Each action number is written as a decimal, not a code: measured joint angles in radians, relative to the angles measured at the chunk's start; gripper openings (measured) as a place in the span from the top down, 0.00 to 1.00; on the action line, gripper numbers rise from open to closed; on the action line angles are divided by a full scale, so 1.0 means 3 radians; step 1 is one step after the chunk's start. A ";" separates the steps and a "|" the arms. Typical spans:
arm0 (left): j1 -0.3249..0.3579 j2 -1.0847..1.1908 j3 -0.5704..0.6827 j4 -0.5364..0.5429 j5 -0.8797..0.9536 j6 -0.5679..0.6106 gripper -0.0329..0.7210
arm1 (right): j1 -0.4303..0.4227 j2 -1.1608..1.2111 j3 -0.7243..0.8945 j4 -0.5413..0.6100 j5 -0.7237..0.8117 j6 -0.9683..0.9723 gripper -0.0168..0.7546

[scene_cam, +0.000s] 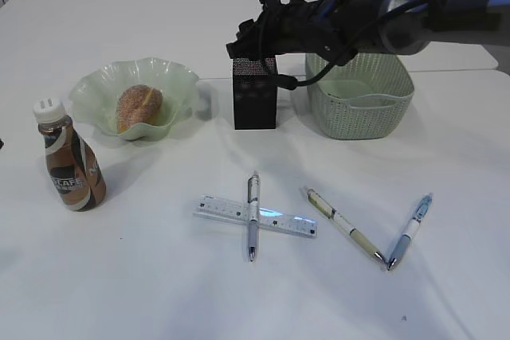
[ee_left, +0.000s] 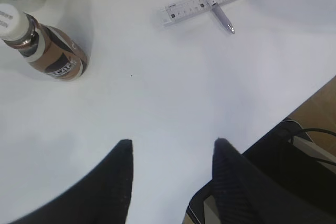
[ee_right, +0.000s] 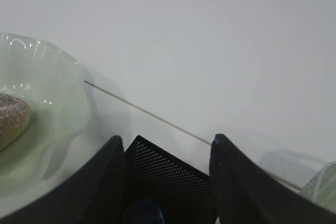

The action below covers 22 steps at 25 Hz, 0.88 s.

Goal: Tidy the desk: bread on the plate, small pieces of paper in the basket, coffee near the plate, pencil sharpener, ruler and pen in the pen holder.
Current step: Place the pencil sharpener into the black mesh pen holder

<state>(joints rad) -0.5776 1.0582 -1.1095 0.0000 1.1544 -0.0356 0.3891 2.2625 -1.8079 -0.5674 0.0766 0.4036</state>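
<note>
three pens (scene_cam: 253, 214) and the ruler (scene_cam: 255, 217) lie unsorted on the near half of the desk (scene_cam: 159, 276), the ruler's long axis running left to right with one pen crossed over it. the right gripper (ee_right: 165, 148) hangs directly over the pen holder (scene_cam: 255, 93) at the far middle, jaws parted around its mouth; something dark sits low between them, too cut off to name. the left gripper (ee_left: 173, 148) hovers half open and empty, near left, closer to the coffee bottle. bread (scene_cam: 139, 107) already rests on the plate (scene_cam: 96, 89).
</note>
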 joint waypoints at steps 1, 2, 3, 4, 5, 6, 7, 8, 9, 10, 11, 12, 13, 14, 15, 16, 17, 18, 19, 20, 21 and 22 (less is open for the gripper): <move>0.0000 0.0000 0.0000 0.0000 0.0000 0.0000 0.50 | 0.0000 -0.0025 0.0000 -0.0002 0.0042 0.0000 0.44; 0.0000 0.0000 0.0000 0.0000 -0.0003 0.0000 0.50 | 0.0000 -0.0036 0.0000 -0.0002 0.0049 0.0000 0.44; 0.0000 0.0000 0.0000 0.0000 -0.0003 0.0000 0.50 | 0.0000 -0.0069 0.0000 -0.0002 0.0129 0.0000 0.44; 0.0000 0.0000 0.0000 0.0000 -0.0003 0.0000 0.50 | 0.0000 -0.0119 0.0000 -0.0002 0.0233 0.0005 0.44; 0.0000 0.0000 0.0000 0.0000 -0.0003 0.0000 0.50 | 0.0000 -0.0163 0.0000 0.0023 0.0358 0.0008 0.44; 0.0000 0.0000 0.0000 -0.0021 -0.0003 0.0000 0.50 | 0.0000 -0.0170 0.0000 0.0042 0.0396 0.0014 0.44; 0.0000 0.0000 0.0000 0.0000 -0.0003 0.0000 0.50 | 0.0000 -0.0229 0.0000 0.0118 0.0557 0.0016 0.44; 0.0000 0.0000 0.0000 0.0000 -0.0003 0.0000 0.50 | 0.0000 -0.0274 0.0000 0.0200 0.0698 0.0021 0.44; 0.0000 0.0000 0.0000 0.0000 -0.0003 0.0000 0.50 | 0.0000 -0.0311 0.0000 0.0271 0.0830 0.0021 0.44; 0.0000 0.0000 0.0000 0.0000 -0.0003 0.0000 0.50 | 0.0000 -0.0352 0.0000 0.0336 0.0920 0.0023 0.44; 0.0000 0.0000 0.0000 0.0000 -0.0008 0.0000 0.50 | 0.0000 -0.0381 0.0000 0.0393 0.1011 0.0023 0.44; 0.0000 0.0000 0.0000 0.0000 -0.0008 0.0000 0.50 | 0.0000 -0.0424 0.0000 0.0455 0.1133 0.0023 0.44; 0.0000 0.0000 0.0000 0.0000 -0.0008 0.0000 0.50 | 0.0000 -0.0450 0.0000 0.0498 0.1184 0.0023 0.44; 0.0000 0.0000 0.0000 0.0000 -0.0015 0.0000 0.50 | 0.0000 -0.0487 0.0000 0.0542 0.1273 0.0023 0.44; 0.0000 0.0000 0.0000 0.0000 -0.0022 0.0000 0.50 | 0.0000 -0.0547 0.0000 0.0604 0.1416 0.0023 0.44; 0.0000 0.0000 0.0000 0.0000 -0.0030 0.0000 0.50 | 0.0000 -0.0567 0.0000 0.0620 0.1472 0.0023 0.44; 0.0000 0.0000 0.0000 0.0000 -0.0051 0.0000 0.50 | 0.0000 -0.0597 0.0000 0.0657 0.1540 0.0023 0.44; 0.0000 0.0000 0.0000 0.0000 -0.0059 0.0000 0.50 | 0.0000 -0.0667 0.0000 0.0735 0.1714 0.0023 0.45; 0.0000 0.0000 0.0000 -0.0021 -0.0066 0.0000 0.50 | 0.0000 -0.0681 0.0000 0.0751 0.1748 0.0023 0.45; 0.0000 0.0000 0.0000 -0.0021 -0.0066 0.0000 0.50 | 0.0000 -0.0681 0.0000 0.0751 0.1748 0.0023 0.45; 0.0000 0.0000 0.0000 0.0000 -0.0073 0.0000 0.50 | 0.0000 -0.0738 0.0000 0.0827 0.1951 0.0009 0.45; 0.0000 0.0000 0.0000 0.0000 -0.0073 0.0000 0.50 | 0.0000 -0.0738 0.0000 0.0827 0.1951 0.0009 0.45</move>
<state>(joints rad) -0.5776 1.0582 -1.1095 0.0000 1.1324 -0.0356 0.3891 2.0409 -1.8079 -0.3193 0.6619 0.4064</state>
